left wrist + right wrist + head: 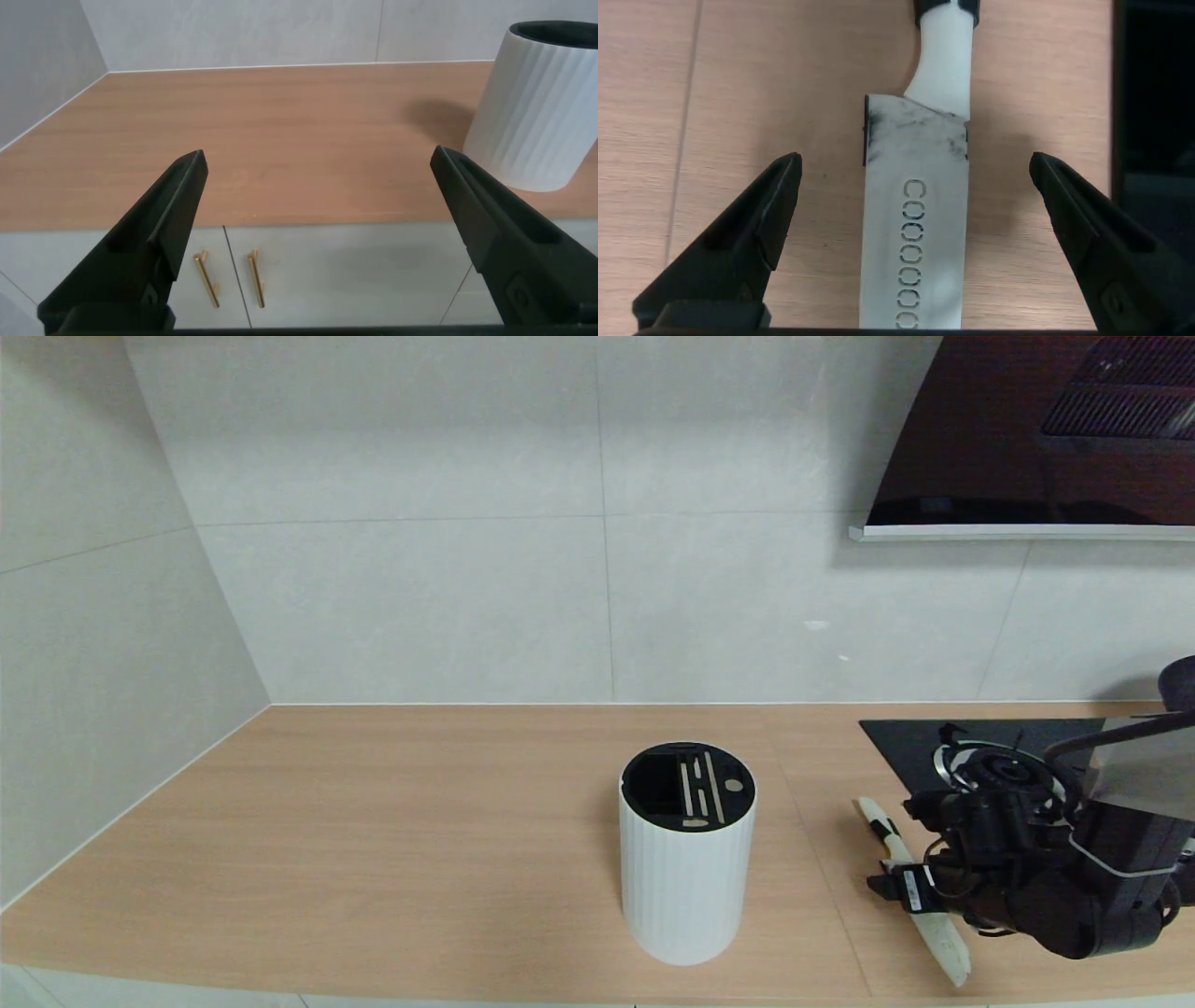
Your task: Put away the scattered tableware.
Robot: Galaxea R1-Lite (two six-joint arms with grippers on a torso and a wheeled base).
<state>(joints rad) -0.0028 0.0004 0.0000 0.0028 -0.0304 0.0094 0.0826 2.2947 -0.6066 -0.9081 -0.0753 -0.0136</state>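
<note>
1. One knife (941, 938) lies flat on the tabletop (420, 821), to the right of the white ribbed holder (686, 868) and beside the black hob (896, 733).
2. My right jaws are spread wide and straddle its blade (915, 215) without touching it. The right wrist view shows the blade's row of holes.
3. My left jaws are spread and empty, off the tabletop's front edge above the cabinet handles (254, 278). The head view shows the holder's slotted black top.

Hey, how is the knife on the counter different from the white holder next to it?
The holder stands upright on the counter; the knife lies flat. The holder is a ribbed cylinder with a black slotted top; the knife is long and thin, with a row of oval marks along its blade. The right gripper hangs open over the knife, while the holder stands free. Both are mainly white with black parts.
</note>
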